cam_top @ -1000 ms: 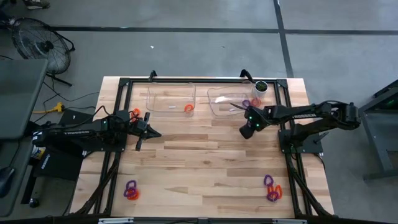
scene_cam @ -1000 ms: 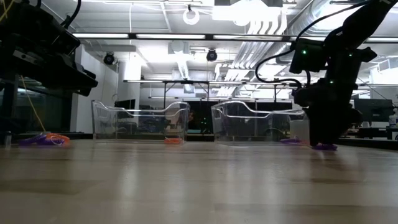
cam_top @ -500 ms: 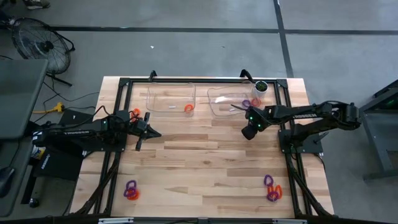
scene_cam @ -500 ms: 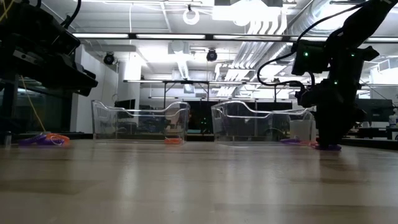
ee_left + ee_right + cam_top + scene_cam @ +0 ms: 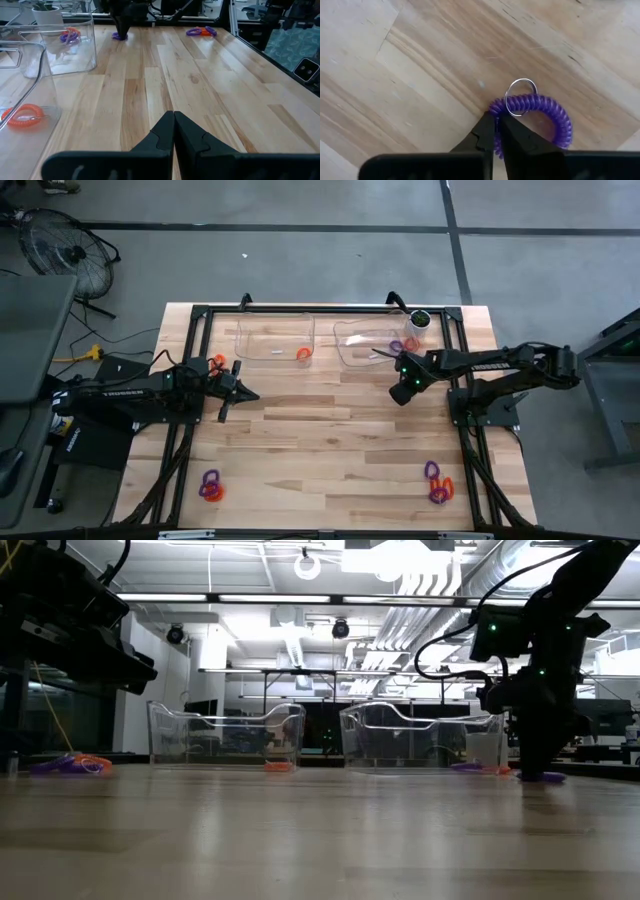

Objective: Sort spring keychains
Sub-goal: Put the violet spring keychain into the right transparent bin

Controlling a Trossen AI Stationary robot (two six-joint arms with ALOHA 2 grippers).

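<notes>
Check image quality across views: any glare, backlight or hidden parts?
Low view: bright ceiling lights backlight both arms into silhouettes, and the tabletop shows sheen. Right wrist view: evenly lit, purple keychain crisp, partly hidden behind the right gripper, shut on it. High view: even light, keychains tiny.

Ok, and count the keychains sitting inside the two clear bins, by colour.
Orange: 2. A lone orange keychain in the first clear bin and a second orange keychain in the second clear bin.
Purple: 1. A purple keychain, also in the second clear bin.
Total: 3
</notes>
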